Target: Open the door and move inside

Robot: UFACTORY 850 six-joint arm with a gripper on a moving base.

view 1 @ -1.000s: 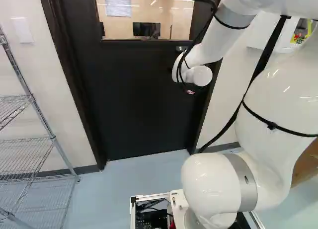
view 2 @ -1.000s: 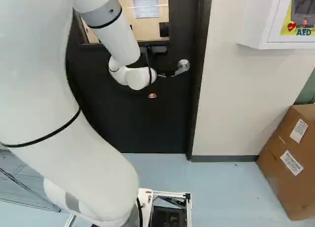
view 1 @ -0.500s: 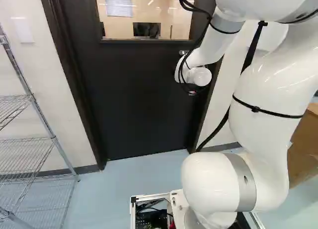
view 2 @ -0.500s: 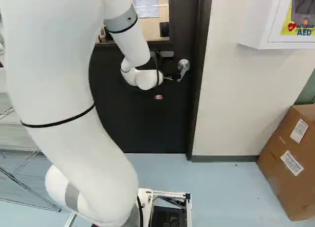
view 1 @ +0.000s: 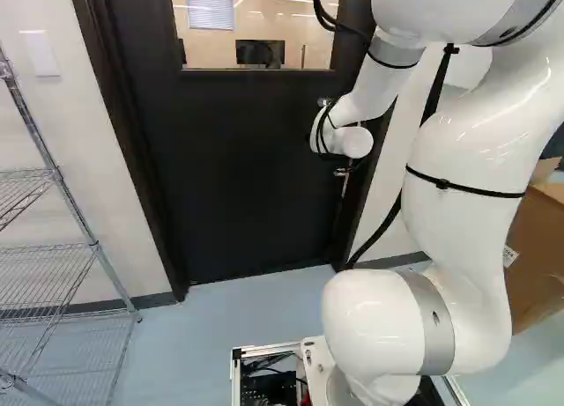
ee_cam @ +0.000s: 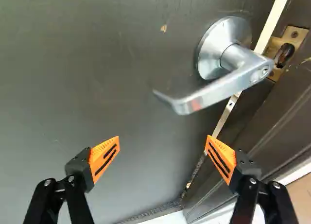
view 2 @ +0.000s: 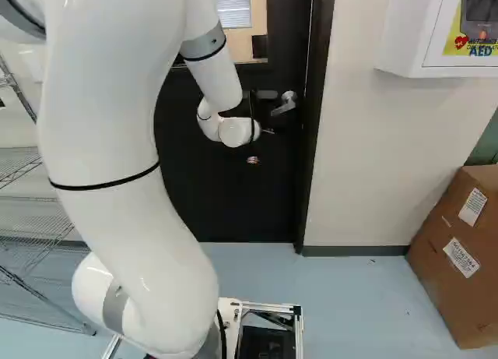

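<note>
While my gripper hung by the handle, its fingers were spread wide, with nothing between the orange pads. The lever lay just ahead of them, touching neither, and reached from its round rose across the face of the door on the side away from the frame. Beside that rose the brass strike plate was bared on the frame, and a narrow gap ran down the door's free edge, so I took the latch to be clear and the door slightly ajar. That much of the opening seemed done; the greater part was left. In the left base view the door filled most of the doorway under its window, far too little opened for my base to pass, and the base stood on the near side of it, on the pale floor. The next move, as I judged it, was to widen the gap without gripping the lever again, then drive through. If the door had a closer, it could swing back and latch before I got against it. Farther out, the wire shelf stood to the left and a cardboard box to the right, both well apart from the doorway.
</note>
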